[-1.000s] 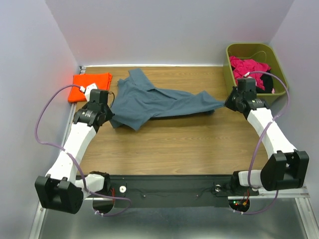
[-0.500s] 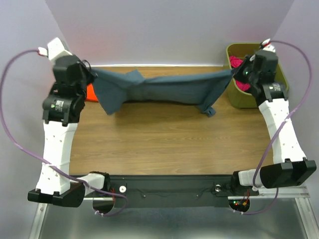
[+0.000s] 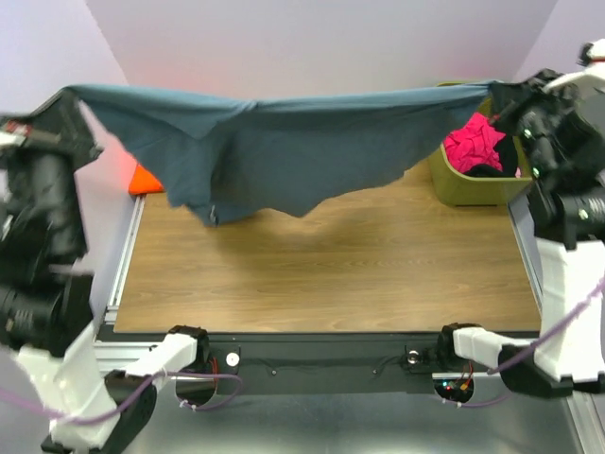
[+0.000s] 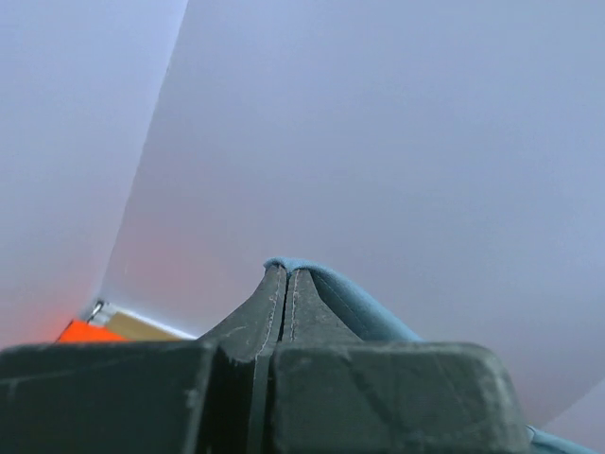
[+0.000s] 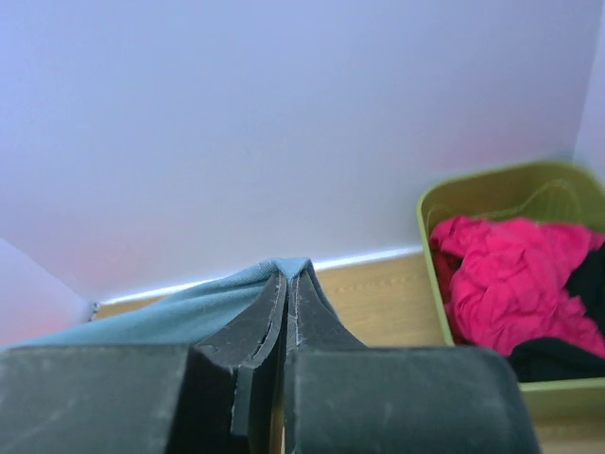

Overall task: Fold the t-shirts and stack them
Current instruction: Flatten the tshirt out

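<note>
The slate blue-grey t-shirt [image 3: 284, 142] hangs stretched in the air across the table's width, sagging in the middle. My left gripper [image 3: 74, 95] is shut on its left corner, high at the far left; the cloth [image 4: 350, 307] folds over the fingertips [image 4: 286, 274]. My right gripper [image 3: 493, 92] is shut on the right corner, high by the bin, with cloth [image 5: 180, 312] wrapped over its tips [image 5: 288, 274]. The orange t-shirt [image 3: 144, 177] lies at the table's back left, mostly hidden behind the blue one; an orange patch [image 4: 85, 332] shows in the left wrist view.
A green bin [image 3: 465, 187] with pink [image 3: 473, 144] and dark clothes stands at the back right; the bin [image 5: 430, 203] also shows in the right wrist view. The wooden table [image 3: 331, 274] lies below the hanging shirt. Pale walls close in on three sides.
Both arms have risen and spread apart, lifting the blue-grey t-shirt from the table into the air and pulling it taut. Both grips stayed shut.
</note>
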Motion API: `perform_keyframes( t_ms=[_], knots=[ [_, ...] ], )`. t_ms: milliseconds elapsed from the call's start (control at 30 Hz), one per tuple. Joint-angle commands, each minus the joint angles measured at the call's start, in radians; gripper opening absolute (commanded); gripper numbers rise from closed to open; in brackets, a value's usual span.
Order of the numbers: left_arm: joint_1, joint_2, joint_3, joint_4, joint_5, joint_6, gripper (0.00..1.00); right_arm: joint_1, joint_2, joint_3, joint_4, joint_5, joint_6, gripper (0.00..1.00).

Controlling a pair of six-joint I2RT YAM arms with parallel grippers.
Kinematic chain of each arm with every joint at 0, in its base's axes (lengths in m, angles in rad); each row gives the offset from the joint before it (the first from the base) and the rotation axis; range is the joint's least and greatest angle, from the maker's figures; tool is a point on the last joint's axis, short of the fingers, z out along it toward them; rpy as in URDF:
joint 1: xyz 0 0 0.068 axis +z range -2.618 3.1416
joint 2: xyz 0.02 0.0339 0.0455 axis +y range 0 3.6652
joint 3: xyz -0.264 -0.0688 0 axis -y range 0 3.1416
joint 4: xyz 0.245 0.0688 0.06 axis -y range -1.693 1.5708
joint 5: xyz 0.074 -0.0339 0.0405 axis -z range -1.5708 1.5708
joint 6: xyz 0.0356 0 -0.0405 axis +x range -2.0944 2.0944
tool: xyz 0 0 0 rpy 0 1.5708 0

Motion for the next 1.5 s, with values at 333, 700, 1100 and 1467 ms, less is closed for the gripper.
perform_keyframes(
  t_ms=[333, 700, 1100, 1467],
  knots=[
    [0.007, -0.059, 0.072, 0.08, -0.019, 0.156, 0.0, -0.007, -0.187, 0.009, 0.101, 0.056, -0.167, 0.01],
    [0.009, 0.223, -0.159, 0.241, -0.012, 0.231, 0.0, -0.007, 0.011, -0.101, 0.115, 0.052, -0.155, 0.01],
    [0.029, 0.865, -0.095, 0.326, 0.067, 0.24, 0.0, -0.007, 0.46, -0.245, 0.261, 0.101, -0.142, 0.01],
    [0.033, 1.074, -0.047, 0.379, 0.137, 0.19, 0.0, -0.007, 0.724, -0.207, 0.401, 0.079, -0.153, 0.01]
  ],
)
